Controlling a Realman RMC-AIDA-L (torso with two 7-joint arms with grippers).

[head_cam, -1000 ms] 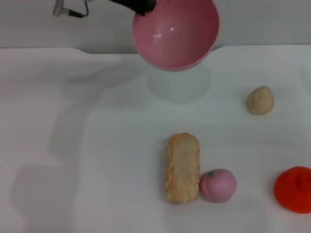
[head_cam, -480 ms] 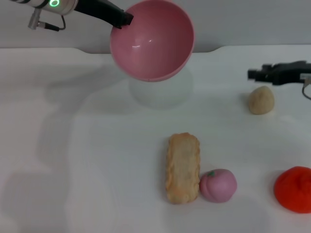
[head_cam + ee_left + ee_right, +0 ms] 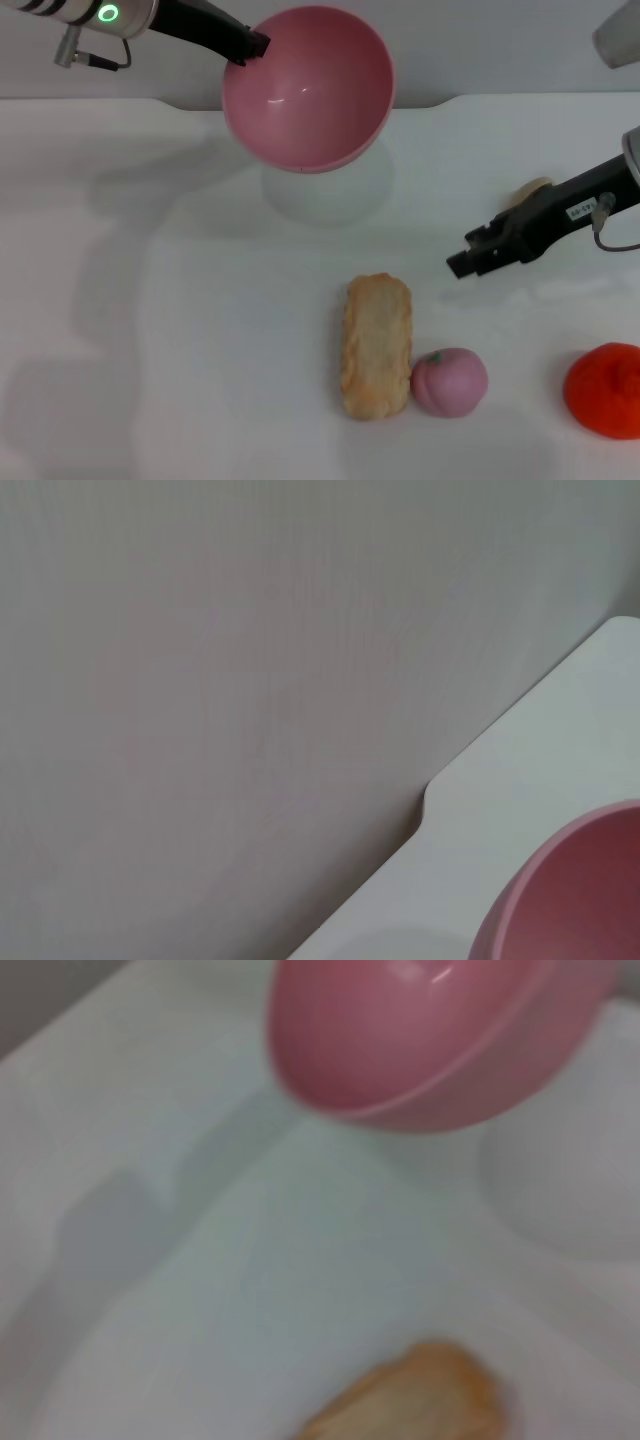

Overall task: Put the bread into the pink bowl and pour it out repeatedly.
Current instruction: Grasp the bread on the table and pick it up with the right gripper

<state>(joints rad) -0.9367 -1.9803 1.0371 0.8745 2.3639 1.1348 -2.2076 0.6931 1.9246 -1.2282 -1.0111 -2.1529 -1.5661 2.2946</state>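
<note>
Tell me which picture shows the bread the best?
The head view. There the whole bread lies flat on the white table, touching a small pink ball. The right wrist view catches only one blurry end of it at the edge. The left wrist view does not show it at all.

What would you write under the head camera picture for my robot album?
Left gripper holds the empty pink bowl tilted above the table while the right gripper reaches toward the bread.

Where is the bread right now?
In the head view the bread lies flat on the white table, near the front middle, touching the small pink ball on its right, not in the pink bowl.
</note>
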